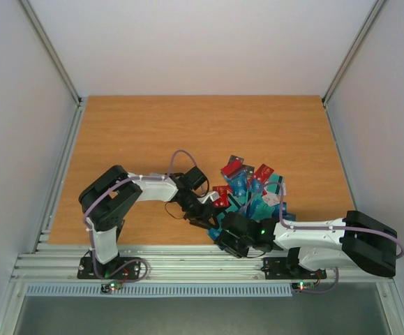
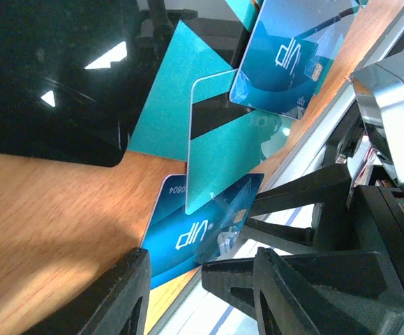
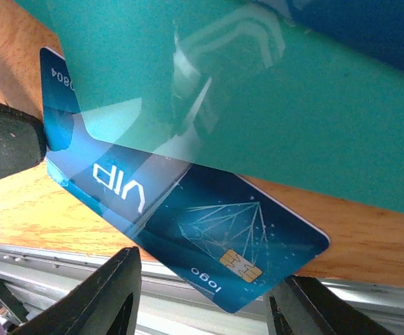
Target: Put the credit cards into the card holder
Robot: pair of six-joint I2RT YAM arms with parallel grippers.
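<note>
Right claw (image 3: pixel 205 296) gapes open over 1 blue VIP card (image 3: pixel 181 216) bearing a gold chip.

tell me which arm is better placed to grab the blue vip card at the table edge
Right, probably: the right gripper has its fingers astride the blue VIP card, chip end over the rail; the left gripper is only near its other end.

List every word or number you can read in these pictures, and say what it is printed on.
"VIP": nearest blue card
"logo": same card, beside its chip
"0804": same card's corner
"VIP": farther blue card
Top view, pile of cards: print too small to read.
</note>
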